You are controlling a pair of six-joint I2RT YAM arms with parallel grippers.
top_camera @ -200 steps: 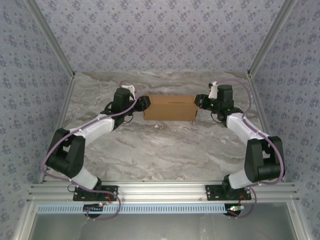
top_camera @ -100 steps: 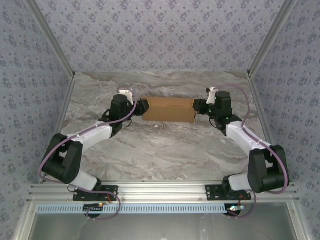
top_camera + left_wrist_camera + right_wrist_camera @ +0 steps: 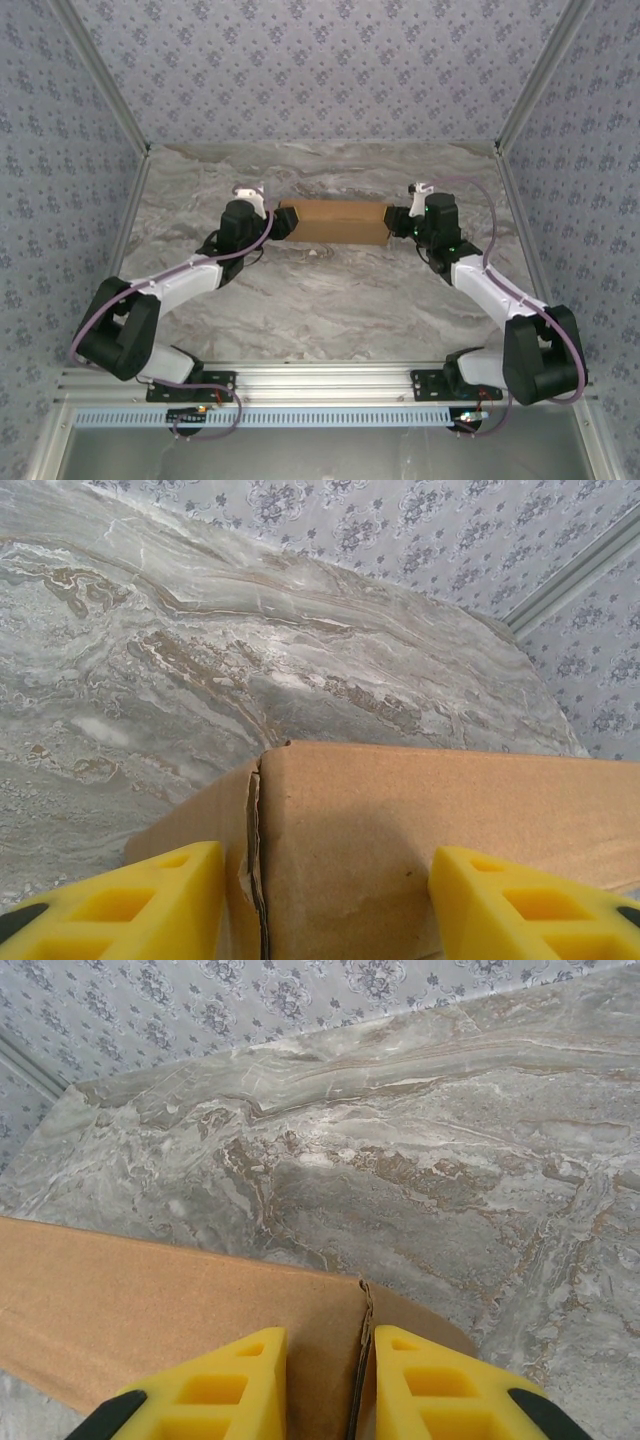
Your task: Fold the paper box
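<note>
Here the paper box (image 3: 338, 222) sits in the upper centre of the top view, braced from both ends, apparently to hold its shape: the left gripper (image 3: 283, 222) straddles one corner, jaws half open, and the right gripper (image 3: 398, 222) pinches the opposite end wall, jaws narrow.

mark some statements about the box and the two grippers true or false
1. The paper box lies between the left gripper and the right gripper. True.
2. The box is white plastic. False: it is brown cardboard.
3. The right gripper's fingers stand close together astride a cardboard edge. True.
4. The box sits at the near edge of the table. False: it lies toward the far side.
5. The left gripper hangs well clear of the box. False: its fingers flank a box corner.
</note>
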